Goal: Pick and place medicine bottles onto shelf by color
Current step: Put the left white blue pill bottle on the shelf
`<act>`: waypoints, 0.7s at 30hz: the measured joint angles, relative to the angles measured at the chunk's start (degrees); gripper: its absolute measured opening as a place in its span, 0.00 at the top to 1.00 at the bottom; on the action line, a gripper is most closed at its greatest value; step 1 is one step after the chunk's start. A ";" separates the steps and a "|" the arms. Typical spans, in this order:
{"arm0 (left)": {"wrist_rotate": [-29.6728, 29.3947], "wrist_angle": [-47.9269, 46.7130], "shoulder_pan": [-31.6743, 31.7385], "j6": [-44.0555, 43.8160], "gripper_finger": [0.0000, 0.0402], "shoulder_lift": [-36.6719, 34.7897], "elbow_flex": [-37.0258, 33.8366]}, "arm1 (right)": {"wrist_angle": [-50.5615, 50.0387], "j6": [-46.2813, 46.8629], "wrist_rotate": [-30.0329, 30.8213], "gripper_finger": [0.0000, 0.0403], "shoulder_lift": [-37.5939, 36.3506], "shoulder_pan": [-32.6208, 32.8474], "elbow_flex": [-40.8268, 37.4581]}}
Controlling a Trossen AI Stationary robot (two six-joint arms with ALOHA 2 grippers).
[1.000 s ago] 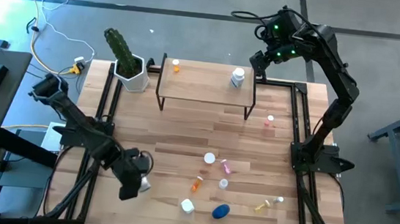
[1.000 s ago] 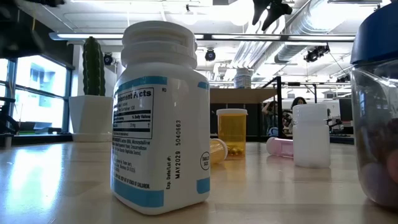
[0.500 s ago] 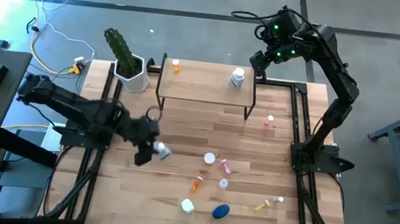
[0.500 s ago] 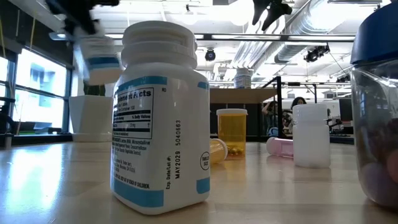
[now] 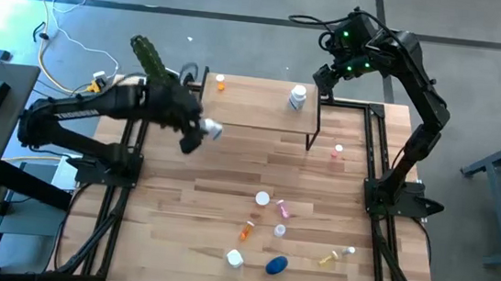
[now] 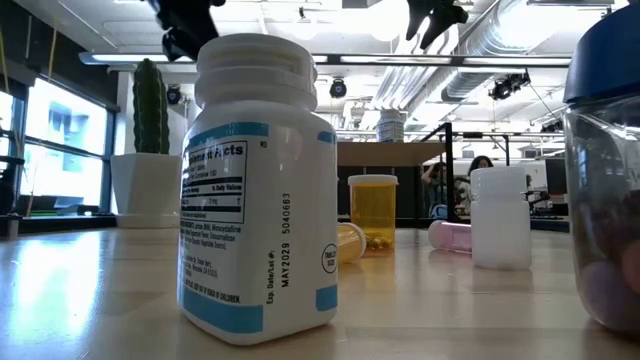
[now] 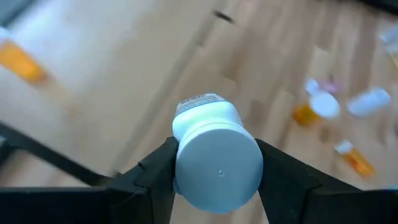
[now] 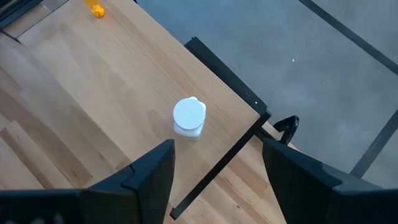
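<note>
— White-capped bottles: how many are on the shelf so far?

— Two. A white-capped one stands near the shelf's right end and a small orange one toward its far left. A third, a white bottle with a blue label, is pinched cap-outward in the left gripper, in the air at the shelf's near left corner.

— And what remains?

— About seven on the table: a pink one alone at right; then a loose cluster near the front with a white cap, a pink bottle, an orange one, a white one, the blue jar and a yellowish one lying down.

— Anything in the way?

— A cactus in a white pot sits just left of the shelf, close to the left arm. The right gripper hangs above the shelf's right end, jaws spread and empty, over the white-capped bottle.
</note>
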 joint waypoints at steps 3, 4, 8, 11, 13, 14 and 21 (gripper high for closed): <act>-0.01 0.21 4.87 3.32 0.57 -0.05 3.03 | 0.03 0.08 0.00 0.42 0.09 0.00 0.00; -0.02 0.20 6.38 4.51 0.57 -0.06 3.86 | 0.03 0.12 0.11 0.42 0.12 0.00 0.00; -0.01 0.24 11.85 8.82 0.57 0.61 6.88 | 0.22 0.16 0.55 0.42 0.13 0.00 0.00; 0.24 0.19 15.55 12.34 0.57 1.95 9.24 | 0.22 0.51 0.55 0.42 0.13 0.00 0.00; 0.72 0.18 17.39 15.32 0.57 3.22 11.04 | 0.22 0.68 0.56 0.42 0.13 0.00 0.00; 0.78 0.15 18.14 16.56 0.57 4.14 12.07 | 0.22 0.68 0.57 0.42 0.13 0.00 0.00; 0.88 -8.85 20.42 19.74 0.57 11.95 20.41 | 0.78 0.80 0.58 0.42 0.13 0.00 0.00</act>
